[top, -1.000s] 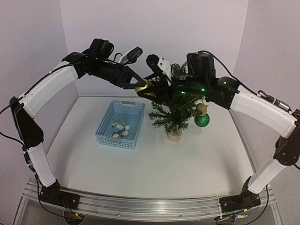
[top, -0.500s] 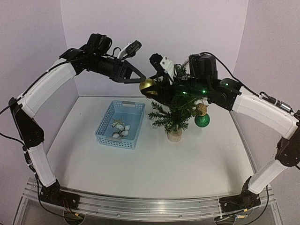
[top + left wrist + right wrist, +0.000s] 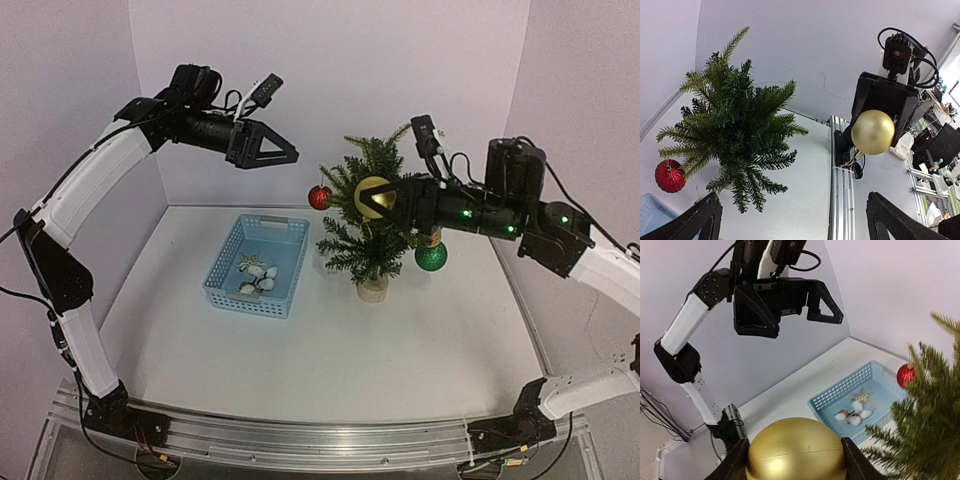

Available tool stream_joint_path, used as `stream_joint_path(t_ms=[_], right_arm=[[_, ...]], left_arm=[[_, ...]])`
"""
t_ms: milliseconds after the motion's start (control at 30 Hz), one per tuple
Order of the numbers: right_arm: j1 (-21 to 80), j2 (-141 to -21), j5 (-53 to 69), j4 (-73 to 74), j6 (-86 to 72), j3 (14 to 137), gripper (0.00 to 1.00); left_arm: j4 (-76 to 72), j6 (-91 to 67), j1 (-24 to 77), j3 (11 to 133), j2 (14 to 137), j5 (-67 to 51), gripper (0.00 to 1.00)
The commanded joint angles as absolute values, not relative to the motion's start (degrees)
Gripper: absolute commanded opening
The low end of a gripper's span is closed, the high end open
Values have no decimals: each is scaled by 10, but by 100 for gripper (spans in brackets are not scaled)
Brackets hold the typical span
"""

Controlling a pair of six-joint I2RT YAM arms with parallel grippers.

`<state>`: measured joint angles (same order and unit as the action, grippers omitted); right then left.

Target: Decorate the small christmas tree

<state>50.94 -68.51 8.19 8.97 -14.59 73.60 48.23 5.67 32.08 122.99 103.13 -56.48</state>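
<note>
Right hand (image 3: 376,198): half closed, gripping a gold ball (image 3: 872,131) by its sides.
Left hand (image 3: 799,315): spread wide, empty, raised well apart from the right hand.
Tree (image 3: 360,245): just beyond the ball, standing on the tabletop (image 3: 330,350).
Handling: probably light and tippy, with springy branches; steady it low, at the trunk or wooden base (image 3: 373,288).

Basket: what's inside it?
A gold star and some small white bits lie in the basket. Nothing covers them from above, but anything underneath them is hidden.

Blue basket (image 3: 240,297) with a star (image 3: 247,263) and white pieces (image 3: 263,281), on white table (image 3: 330,360).
</note>
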Motion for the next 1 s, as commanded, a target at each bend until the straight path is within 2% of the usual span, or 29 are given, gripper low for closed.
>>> stream_joint_path(t_ms=[0,267,467,633,967], right_arm=[[514,-622,74,83,-314,654,31],[515,-542,-31,79,-404,512,32],[515,-513,-92,-65,-415,412,33],[515,-499,-133,-242,-440,320,33],[514,-478,-166,-289,-396,317,32]], left_arm=[[501,111,323,1217,1014,-552,99],[504,135,323,1199,1039,-560,99],[517,152,323,1182,1050,-537,99],[508,144,323,1162,1041,-525,99],[539,177,328,1115,1027,-533,99]])
